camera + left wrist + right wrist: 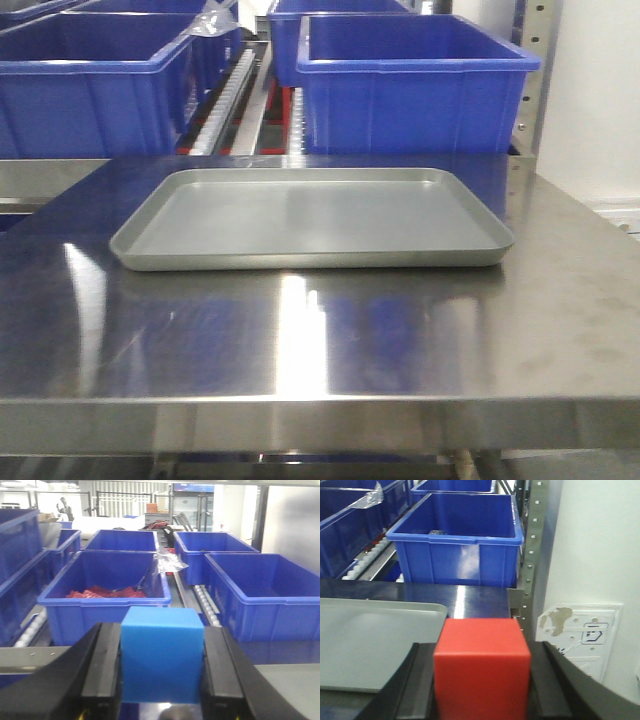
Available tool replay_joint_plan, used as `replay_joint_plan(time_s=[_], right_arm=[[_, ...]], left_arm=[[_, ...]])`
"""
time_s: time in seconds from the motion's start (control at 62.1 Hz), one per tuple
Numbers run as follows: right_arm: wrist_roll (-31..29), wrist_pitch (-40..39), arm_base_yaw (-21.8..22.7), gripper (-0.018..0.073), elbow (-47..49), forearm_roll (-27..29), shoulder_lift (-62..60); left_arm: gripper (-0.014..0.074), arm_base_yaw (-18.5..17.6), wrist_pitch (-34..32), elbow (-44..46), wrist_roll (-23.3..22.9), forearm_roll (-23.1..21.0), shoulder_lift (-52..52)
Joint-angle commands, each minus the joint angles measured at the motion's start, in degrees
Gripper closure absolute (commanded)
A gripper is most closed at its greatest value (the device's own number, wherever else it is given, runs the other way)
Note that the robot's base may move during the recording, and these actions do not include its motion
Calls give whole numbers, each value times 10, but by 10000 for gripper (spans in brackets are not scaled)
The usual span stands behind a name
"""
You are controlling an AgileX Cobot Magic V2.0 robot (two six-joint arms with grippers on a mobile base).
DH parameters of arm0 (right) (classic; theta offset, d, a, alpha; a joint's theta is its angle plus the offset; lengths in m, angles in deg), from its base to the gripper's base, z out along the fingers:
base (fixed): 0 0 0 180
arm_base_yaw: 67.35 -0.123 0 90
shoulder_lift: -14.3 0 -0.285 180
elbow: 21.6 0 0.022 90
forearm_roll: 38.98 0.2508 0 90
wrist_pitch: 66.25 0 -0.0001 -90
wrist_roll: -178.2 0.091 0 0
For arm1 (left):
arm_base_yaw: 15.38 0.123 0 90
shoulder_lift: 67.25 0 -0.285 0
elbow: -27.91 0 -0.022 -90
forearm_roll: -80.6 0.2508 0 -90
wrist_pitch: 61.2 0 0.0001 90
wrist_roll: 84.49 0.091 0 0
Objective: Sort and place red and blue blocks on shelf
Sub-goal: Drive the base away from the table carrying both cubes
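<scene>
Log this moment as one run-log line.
left gripper: shut on blue block | right gripper: shut on red block | tray: on table | shelf: neither block placed

No legible text, brand, number or sign is showing in any view. At about four o'clock in the right wrist view, a white wall plate is bearing a small blue-outlined marking, too blurred to read.

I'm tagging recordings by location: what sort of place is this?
Probably a warehouse or factory parts-storage area: blue plastic bins sit on a roller-track rack, fronted by a stainless steel worktable holding a metal tray.
</scene>
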Motion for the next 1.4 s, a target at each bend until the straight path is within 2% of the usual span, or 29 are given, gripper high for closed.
replay_joint_plan(time_s=[0.0, 1.385], right_arm=[[0, -55, 5, 508, 16, -4, 2], [0, -55, 5, 508, 16, -4, 2]], left_arm=[[473, 1, -44, 16, -1, -1, -6], [473, 1, -44, 16, -1, -1, -6]])
